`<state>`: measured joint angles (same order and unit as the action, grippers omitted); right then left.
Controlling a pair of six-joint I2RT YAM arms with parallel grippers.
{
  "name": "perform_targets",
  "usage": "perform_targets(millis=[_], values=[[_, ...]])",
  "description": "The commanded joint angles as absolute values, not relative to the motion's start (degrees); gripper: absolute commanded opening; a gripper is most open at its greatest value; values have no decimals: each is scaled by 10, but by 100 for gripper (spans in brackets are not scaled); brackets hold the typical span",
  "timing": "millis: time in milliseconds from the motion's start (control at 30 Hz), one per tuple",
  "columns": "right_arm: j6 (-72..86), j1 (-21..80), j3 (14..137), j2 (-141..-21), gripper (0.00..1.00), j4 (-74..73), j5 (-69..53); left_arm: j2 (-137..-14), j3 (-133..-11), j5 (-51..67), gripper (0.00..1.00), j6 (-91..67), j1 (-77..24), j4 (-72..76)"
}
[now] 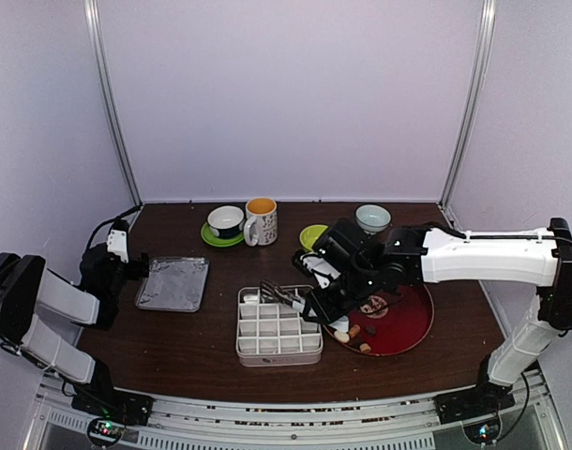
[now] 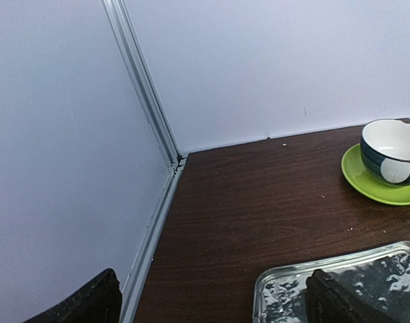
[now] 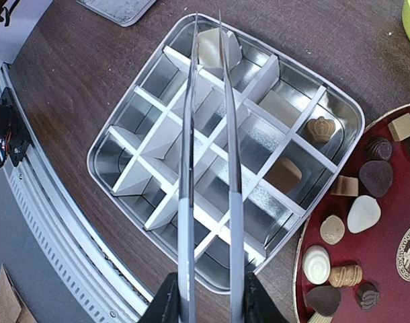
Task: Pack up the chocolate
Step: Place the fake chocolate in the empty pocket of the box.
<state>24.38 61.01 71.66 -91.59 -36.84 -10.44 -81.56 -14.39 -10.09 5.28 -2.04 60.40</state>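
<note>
The right gripper (image 3: 208,306) is clamped on the handle end of the metal tongs (image 3: 186,168). Their arms reach across the divided tin (image 3: 144,74) to its far corner cell. A cream piece (image 3: 208,46) sits between the tips there, pinched or lying loose I cannot tell. Most of the chocolate (image 3: 363,214) lies on the red plate (image 3: 396,222) just beside the tin's edge, and a few pieces fill nearby cells. The left gripper (image 2: 218,306), jaws spread wide, hovers over the foil tray (image 2: 279,289), with bare table (image 2: 259,202) running to the wall.

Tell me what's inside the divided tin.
Four chocolates show in the divided tin: a crown-shaped brown one, a plain brown one, a cream one, and a pale one at the tip of the tongs. Their blades cover strips of cells.
</note>
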Motion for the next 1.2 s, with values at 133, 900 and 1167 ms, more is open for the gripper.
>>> perform_targets(millis=[133, 900, 1167], values=[[238, 614, 738, -924, 27, -356, -62, -816, -153, -100, 98, 53, -16, 640], [249, 615, 727, -900, 34, -330, -45, -817, -153, -100, 98, 53, -16, 640], [283, 612, 666, -802, 32, -314, 31, -817, -153, -101, 98, 53, -16, 640]])
